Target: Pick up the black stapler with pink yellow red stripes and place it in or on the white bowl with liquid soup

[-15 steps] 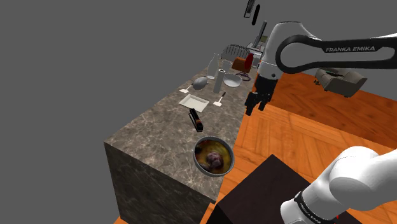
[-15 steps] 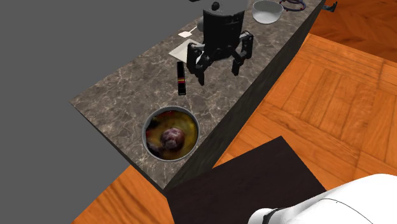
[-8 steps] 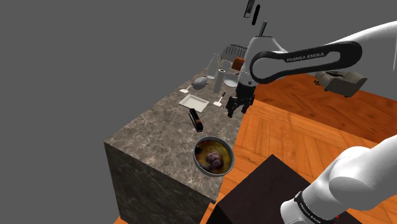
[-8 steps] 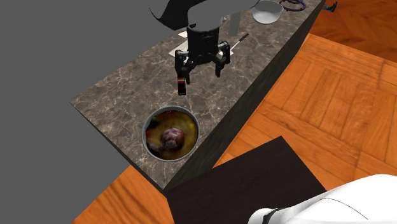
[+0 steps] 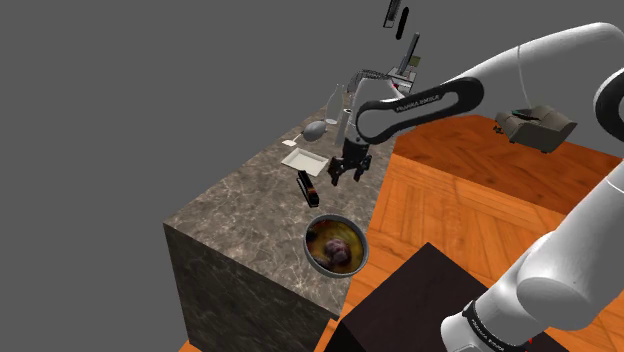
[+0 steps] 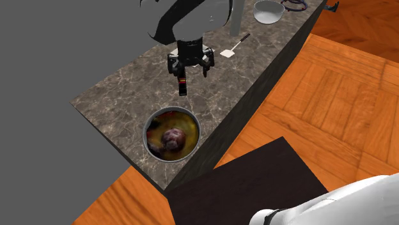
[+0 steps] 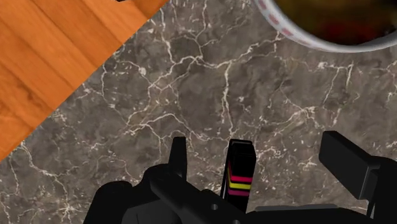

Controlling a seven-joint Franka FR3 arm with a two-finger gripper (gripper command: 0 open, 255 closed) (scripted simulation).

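The black stapler [image 5: 307,188] with pink, yellow and red stripes lies flat on the marble counter [image 5: 240,200]. My gripper [image 5: 343,180] hangs open well above the counter. In the second exterior view the gripper [image 6: 188,70] is over the stapler [image 6: 183,86]. From the wrist, the stapler [image 7: 238,175] lies between my spread fingers [image 7: 347,164], closer to one of them and touching neither. The soup bowl [image 5: 309,243] stands near the counter's front corner, its rim [image 6: 197,131] a short way from the stapler. That bowl [image 7: 299,35] sits ahead of the gripper.
A white square tray [image 5: 305,160] and a white spatula [image 6: 234,46] lie behind the stapler. Farther back are a pale bowl [image 6: 268,11] and several grey kitchen items [image 5: 335,110]. The counter edge drops to wooden floor [image 6: 332,108]. The dark stand [image 5: 420,290] is at lower right.
My gripper has moved a short way over the counter, coming down over the stapler. Stapler and bowl have not moved.
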